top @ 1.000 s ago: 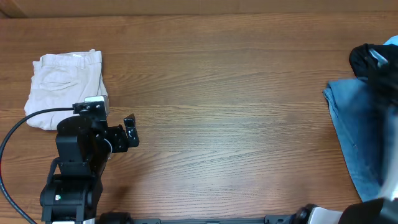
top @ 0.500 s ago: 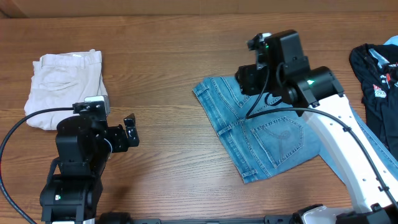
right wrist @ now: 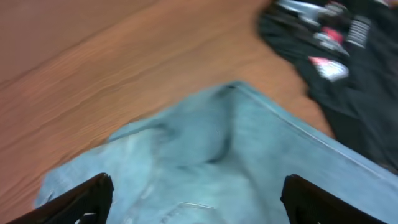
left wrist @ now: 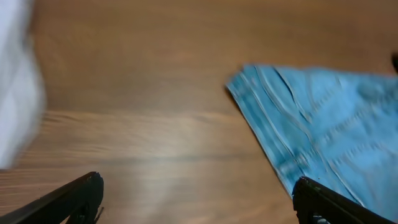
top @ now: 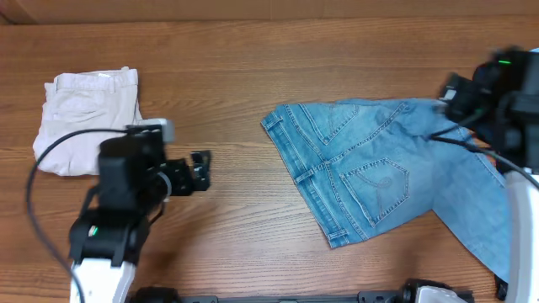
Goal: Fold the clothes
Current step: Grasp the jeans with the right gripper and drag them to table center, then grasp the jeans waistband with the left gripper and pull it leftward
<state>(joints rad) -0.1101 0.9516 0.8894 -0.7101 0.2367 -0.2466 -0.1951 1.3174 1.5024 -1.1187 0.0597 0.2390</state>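
Several garments lie on the wooden table (top: 253, 67) in the overhead view. The jeans (top: 362, 172) are spread at centre-right, back pockets up, with the waistband edge facing left and one leg running off toward the right edge. The cream trousers (top: 88, 114) sit folded at far left. Bare wood separates them. The left gripper (top: 202, 168) is over that gap, well apart from the denim. The right arm (top: 505, 101) is blurred, above the jeans' right part.

Left wrist: left gripper (left wrist: 196, 190) jaws spread wide over bare wood, holding nothing; jeans (left wrist: 323, 124) to the right.

Right wrist: right gripper (right wrist: 198, 183) jaws wide apart above the jeans (right wrist: 205, 149), holding nothing. The black printed garment (right wrist: 329, 62) lies just beyond the denim.
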